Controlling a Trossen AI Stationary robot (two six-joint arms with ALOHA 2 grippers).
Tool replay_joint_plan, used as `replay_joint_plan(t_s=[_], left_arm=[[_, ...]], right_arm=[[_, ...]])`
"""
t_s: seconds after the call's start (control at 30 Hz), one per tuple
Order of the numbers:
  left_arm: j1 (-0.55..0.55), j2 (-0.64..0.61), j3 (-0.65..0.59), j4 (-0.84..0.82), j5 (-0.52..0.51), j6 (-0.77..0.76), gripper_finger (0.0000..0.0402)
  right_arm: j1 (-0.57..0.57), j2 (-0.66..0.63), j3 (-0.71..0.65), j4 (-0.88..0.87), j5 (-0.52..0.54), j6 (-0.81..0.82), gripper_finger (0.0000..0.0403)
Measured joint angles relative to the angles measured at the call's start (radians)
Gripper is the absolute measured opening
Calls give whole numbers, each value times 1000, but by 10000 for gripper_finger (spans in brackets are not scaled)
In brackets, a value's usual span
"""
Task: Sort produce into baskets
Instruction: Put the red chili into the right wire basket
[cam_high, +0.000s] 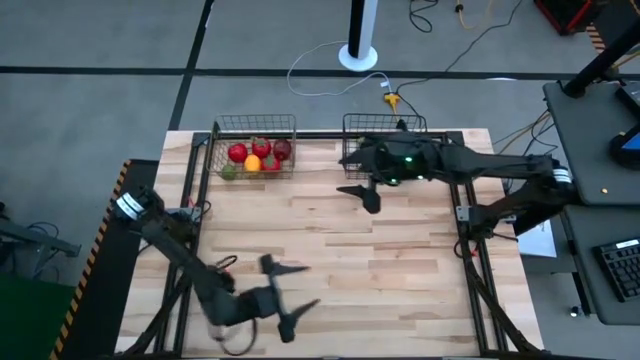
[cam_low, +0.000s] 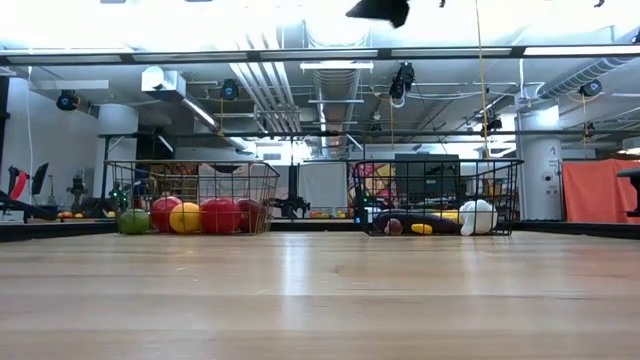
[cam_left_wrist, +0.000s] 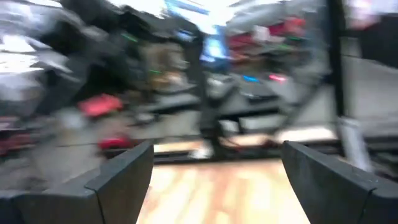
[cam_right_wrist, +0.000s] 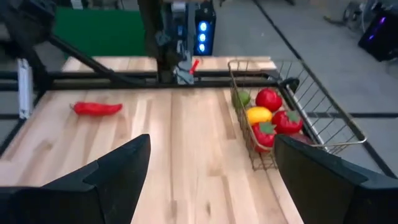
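Observation:
The left wire basket (cam_high: 255, 132) stands at the table's far edge and holds red, orange and green round produce (cam_high: 258, 154); it also shows in the low view (cam_low: 195, 190) and the right wrist view (cam_right_wrist: 292, 93). The right wire basket (cam_low: 437, 190) holds a purple long piece, a yellow piece and a white one (cam_low: 478, 216); in the high view my right arm covers most of it (cam_high: 385, 122). A long red pepper (cam_right_wrist: 96, 109) lies on the table near my left arm (cam_high: 226, 263). My left gripper (cam_high: 300, 290) is open and empty near the front edge. My right gripper (cam_high: 350, 175) is open and empty, raised beside the right basket.
Bare wooden table lies between the two grippers and the baskets. A dark metal frame (cam_high: 200, 180) runs along the table's left, right and far sides. The left wrist view (cam_left_wrist: 217, 180) is smeared; it shows table wood and the room beyond.

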Motion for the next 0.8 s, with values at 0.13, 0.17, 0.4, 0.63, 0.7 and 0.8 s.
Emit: replay_joint_plan(t_s=[0.13,0.17,0.4,0.63,0.7,0.8], left_arm=[[79,-22,80,-510,291,-388,333],[98,-25,119,-670,327,-498,333],[114,-6,411,-1845,448,-1447,333],[9,17,375,-2232,891,-2165,333],[-21,25,332,-2212,994,-2261,333],[-51,44,280,-2203,1097,-2364,333]], right_arm=[[22,-54,-44,-2,41,14,325],[26,-59,-53,-5,44,18,324],[31,-68,-65,-7,45,28,323],[31,-53,-68,-12,45,27,320],[31,-49,-68,-14,45,31,322],[31,-48,-68,-18,44,41,325]])
